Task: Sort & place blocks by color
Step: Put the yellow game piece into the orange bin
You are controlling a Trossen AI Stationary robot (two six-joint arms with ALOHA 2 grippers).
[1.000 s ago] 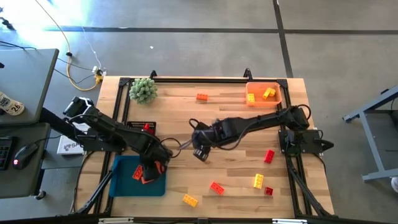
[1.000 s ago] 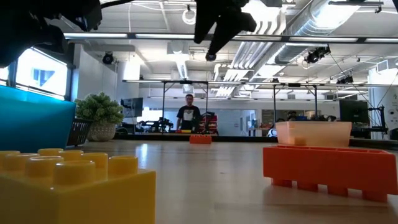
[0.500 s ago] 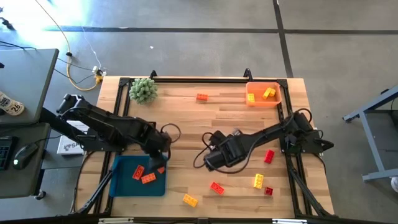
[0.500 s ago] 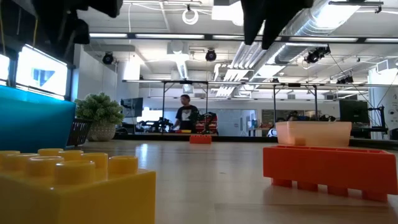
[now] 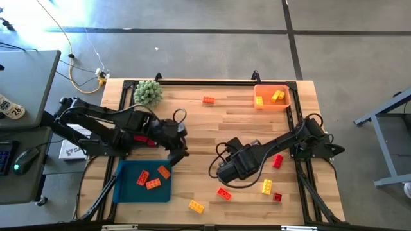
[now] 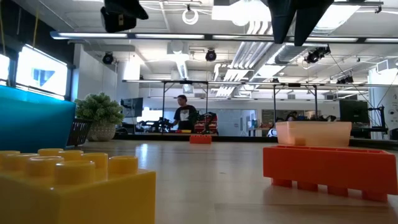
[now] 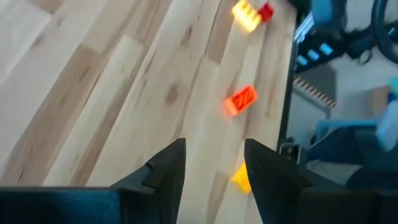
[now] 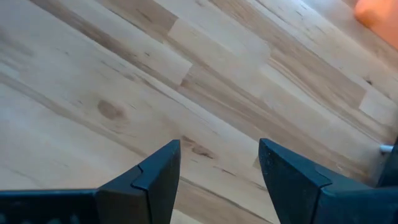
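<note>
My right gripper (image 5: pixel 226 174) empty, fingers apart, hovers well above the table, orange-red block (image 5: pixel 223 193) lying slightly nearer; long axis diagonal. Left gripper (image 5: pixel 180 149) farther, fingers apart, empty.

We saw the blocks scattered: three orange-red ones (image 5: pixel 150 179) lay in the blue tray (image 5: pixel 125 189), two yellow ones (image 5: pixel 277 96) sat in the orange bin (image 5: pixel 272 106). On the desk (image 5: pixel 212 135), one orange block (image 5: pixel 209 100) lay near the far edge, a yellow block (image 5: pixel 196 206) near the front edge, and red and yellow ones (image 5: pixel 266 187) lay loose toward the right side.
</note>
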